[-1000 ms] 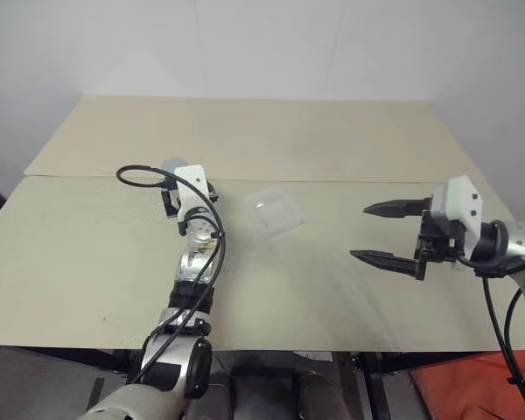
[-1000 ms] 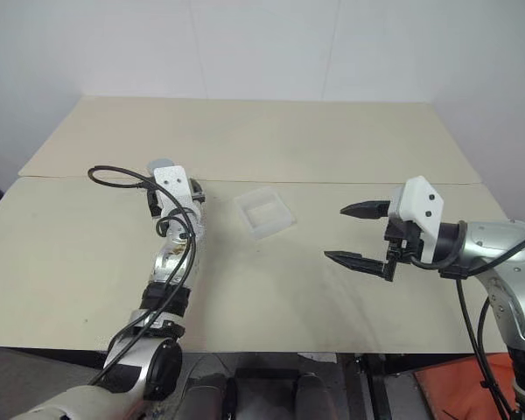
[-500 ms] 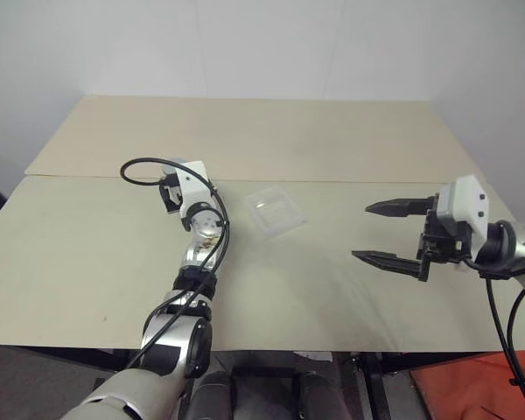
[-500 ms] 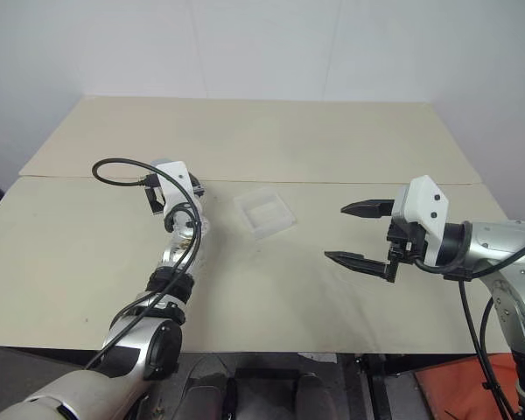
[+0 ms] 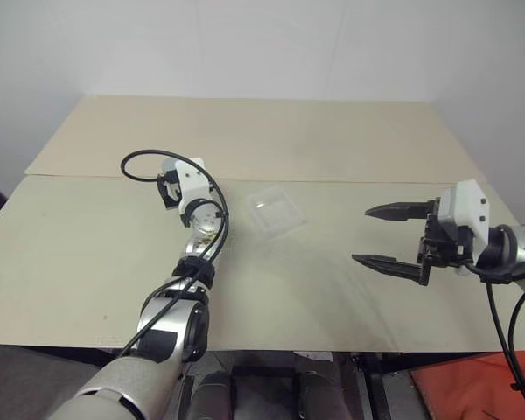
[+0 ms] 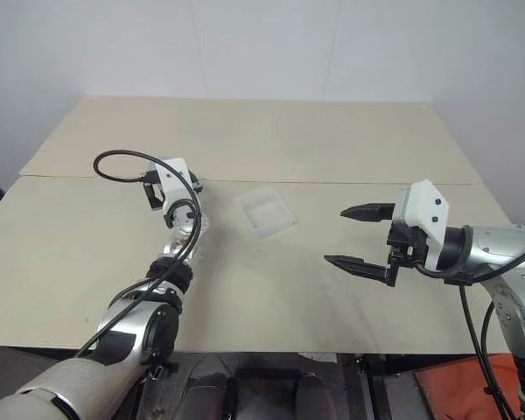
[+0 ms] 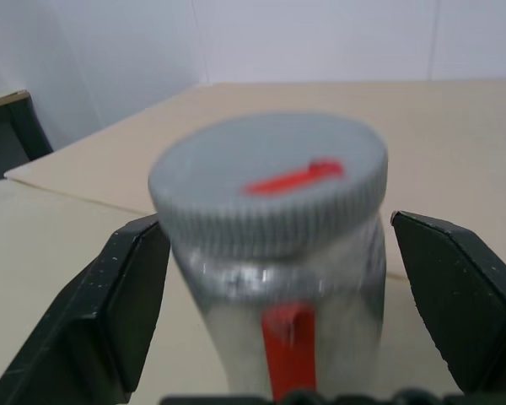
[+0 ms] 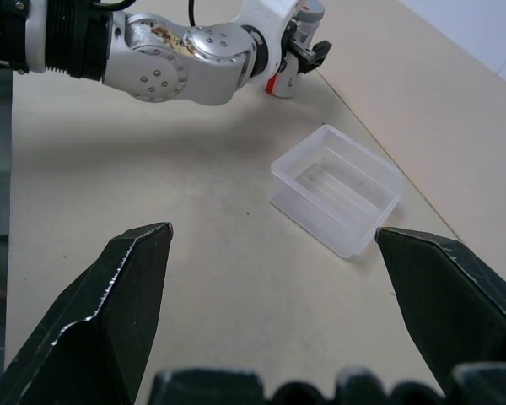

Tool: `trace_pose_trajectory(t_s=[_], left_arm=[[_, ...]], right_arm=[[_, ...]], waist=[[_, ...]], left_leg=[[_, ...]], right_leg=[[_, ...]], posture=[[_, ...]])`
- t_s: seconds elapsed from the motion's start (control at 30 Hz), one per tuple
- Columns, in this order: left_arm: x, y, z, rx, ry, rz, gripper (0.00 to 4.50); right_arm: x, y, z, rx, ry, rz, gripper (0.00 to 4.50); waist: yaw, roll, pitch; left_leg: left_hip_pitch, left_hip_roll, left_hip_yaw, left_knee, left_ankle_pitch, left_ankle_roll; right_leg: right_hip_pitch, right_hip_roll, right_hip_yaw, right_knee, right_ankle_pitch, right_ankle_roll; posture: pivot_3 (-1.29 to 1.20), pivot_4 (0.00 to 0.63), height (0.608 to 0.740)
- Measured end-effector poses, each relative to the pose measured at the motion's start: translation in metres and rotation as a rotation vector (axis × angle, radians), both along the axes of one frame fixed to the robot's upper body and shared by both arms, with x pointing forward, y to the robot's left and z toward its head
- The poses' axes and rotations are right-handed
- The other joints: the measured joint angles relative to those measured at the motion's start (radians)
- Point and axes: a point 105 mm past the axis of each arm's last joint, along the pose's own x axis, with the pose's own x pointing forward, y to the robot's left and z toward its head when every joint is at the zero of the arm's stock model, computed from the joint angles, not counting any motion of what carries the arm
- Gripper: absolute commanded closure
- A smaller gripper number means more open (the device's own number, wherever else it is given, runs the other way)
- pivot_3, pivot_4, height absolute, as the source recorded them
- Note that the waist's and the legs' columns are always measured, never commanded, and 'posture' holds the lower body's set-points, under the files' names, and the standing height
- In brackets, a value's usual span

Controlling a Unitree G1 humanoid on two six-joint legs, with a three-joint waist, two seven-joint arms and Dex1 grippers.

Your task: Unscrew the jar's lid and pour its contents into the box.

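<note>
Left tool (image 7: 270,278) spread, flanking the capped jar (image 7: 278,337); right tool (image 6: 360,238) spread over beige bench (image 6: 271,131). White walls behind, twelve o'clock.

Box (image 5: 275,211) near centre of tan table (image 5: 332,289). Left gripper (image 5: 177,185) left of box, fingers hidden behind wrist. Right gripper (image 5: 387,236) right of box, well apart, fingers spread, empty.
</note>
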Motion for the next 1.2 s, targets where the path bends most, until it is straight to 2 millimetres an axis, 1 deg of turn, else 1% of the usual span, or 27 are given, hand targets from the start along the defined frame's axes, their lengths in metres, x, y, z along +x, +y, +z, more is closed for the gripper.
trace_pose_trajectory(t_s=[0.1, 0.2, 0.23, 0.27, 0.33, 0.4, 0.57, 0.67, 0.73, 0.8, 0.93, 1.07, 1.13, 1.17, 1.2], left_arm=[[0.001, 0.002, -0.001, -0.003, 0.0, -0.001, 0.67], [0.001, 0.003, -0.006, -0.01, 0.016, -0.005, 1.64], [0.001, 0.002, -0.005, -0.009, 0.013, -0.009, 1.91], [0.001, 0.001, -0.005, -0.01, 0.012, -0.01, 2.08], [0.001, 0.001, -0.005, -0.015, 0.014, -0.009, 2.11], [0.001, 0.001, -0.006, -0.019, 0.015, -0.008, 2.45], [0.001, 0.001, -0.007, -0.032, 0.017, -0.017, 2.44], [0.003, -0.002, -0.006, -0.041, 0.012, -0.076, 2.44], [0.005, -0.004, -0.002, -0.04, -0.004, -0.152, 2.44], [0.004, -0.002, 0.009, -0.001, -0.026, -0.286, 2.44], [-0.011, 0.002, 0.033, 0.079, -0.011, -0.577, 2.44], [-0.043, 0.01, 0.048, 0.138, 0.101, -0.898, 2.44], [-0.068, 0.01, 0.05, 0.18, 0.181, -1.105, 2.44], [-0.084, 0.009, 0.049, 0.198, 0.231, -1.232, 2.44], [-0.094, 0.006, 0.05, 0.201, 0.247, -1.319, 2.44]], right_arm=[[0.0, 0.0, 0.0, 0.001, 0.002, -0.001, 0.0], [0.0, -0.001, 0.0, 0.002, 0.0, -0.005, 0.0], [0.0, -0.001, 0.0, 0.002, 0.001, -0.005, 0.0], [0.0, -0.001, 0.0, 0.002, 0.0, -0.004, 0.0], [-0.001, -0.001, 0.0, 0.002, 0.001, -0.004, 0.0], [-0.001, -0.001, 0.0, 0.002, 0.001, -0.004, 0.0], [-0.001, -0.001, 0.0, 0.002, 0.001, -0.005, 0.0], [0.0, -0.001, 0.0, 0.003, -0.001, -0.008, 0.0], [0.0, -0.001, 0.0, 0.004, -0.003, -0.01, 0.0], [0.001, 0.0, 0.002, 0.011, -0.014, -0.02, 0.0], [0.002, 0.002, 0.003, 0.022, -0.03, -0.027, 0.0], [0.004, 0.004, 0.005, 0.037, -0.037, -0.041, 0.0], [0.005, 0.005, 0.005, 0.052, -0.034, -0.043, 0.0], [0.004, 0.006, 0.005, 0.062, -0.027, -0.04, 0.0], [0.005, 0.006, 0.005, 0.067, -0.024, -0.04, 0.0]], waist=[[0.0, 0.0, 0.0], [0.0, 0.0, 0.0], [0.0, 0.0, 0.0], [0.0, 0.0, 0.0], [0.0, 0.0, 0.0], [0.0, 0.0, 0.0], [0.0, 0.0, 0.0], [0.0, 0.0, 0.0], [-0.001, 0.0, 0.0], [-0.005, 0.0, 0.0], [-0.014, 0.0, 0.0], [-0.025, 0.001, 0.0], [-0.027, 0.001, 0.0], [-0.027, 0.001, 0.0], [-0.026, 0.001, 0.0]], left_leg=[[0.0, 0.0, 0.0, 0.0, 0.0, 0.0], [0.0, 0.0, 0.0, 0.0, 0.0, 0.0], [0.0, 0.0, 0.0, 0.0, 0.0, 0.0], [0.0, 0.0, 0.0, 0.0, 0.0, 0.0], [0.0, 0.0, 0.0, 0.0, 0.0, 0.0], [0.0, 0.0, 0.0, 0.0, 0.0, 0.0], [0.0, 0.0, 0.0, 0.0, 0.0, 0.0], [0.0, 0.0, 0.0, 0.0, 0.0, 0.0], [0.0, 0.0, 0.0, 0.0, 0.0, 0.0], [0.0, 0.001, 0.0, 0.0, 0.001, -0.001], [0.0, 0.002, 0.0, -0.001, 0.002, -0.003], [0.001, 0.002, 0.0, -0.001, 0.002, -0.003], [0.0, 0.003, 0.0, -0.001, 0.002, -0.003], [0.001, 0.002, 0.001, -0.001, 0.002, -0.003], [0.001, 0.002, 0.001, -0.001, 0.002, -0.003]], right_leg=[[0.0, 0.0, 0.0, 0.0, 0.0, 0.0], [0.0, 0.0, 0.0, 0.0, 0.0, 0.0], [0.0, 0.0, 0.0, 0.0, 0.0, 0.0], [0.0, 0.0, 0.0, 0.0, 0.0, 0.0], [0.0, 0.0, 0.0, 0.0, 0.0, 0.0], [0.0, 0.0, 0.0, 0.0, 0.0, 0.0], [0.0, 0.0, 0.0, 0.0, 0.0, 0.0], [0.0, 0.0, 0.0, 0.0, 0.0, 0.0], [0.0, 0.0, 0.0, 0.0, 0.0, 0.0], [-0.001, 0.0, 0.0, 0.001, 0.0, 0.0], [-0.002, 0.001, 0.0, 0.002, 0.0, 0.0], [-0.001, 0.001, 0.0, 0.002, 0.0, 0.0], [-0.002, 0.001, 0.0, 0.002, -0.001, -0.001], [-0.002, 0.001, 0.0, 0.002, -0.001, -0.001], [-0.001, 0.001, 0.0, 0.002, -0.001, -0.001]], posture=[[0.0, 0.15, 0.74], [0.0, 0.15, 0.74], [0.0, 0.15, 0.74], [0.0, 0.15, 0.74], [0.0, 0.15, 0.74], [0.0, 0.15, 0.74], [0.0, 0.15, 0.74], [0.0, 0.15, 0.74], [0.0, 0.15, 0.74], [0.0, 0.15, 0.74], [0.0, 0.15, 0.74], [0.0, 0.15, 0.74], [0.0, 0.15, 0.74], [0.0, 0.15, 0.74], [0.0, 0.15, 0.74]])
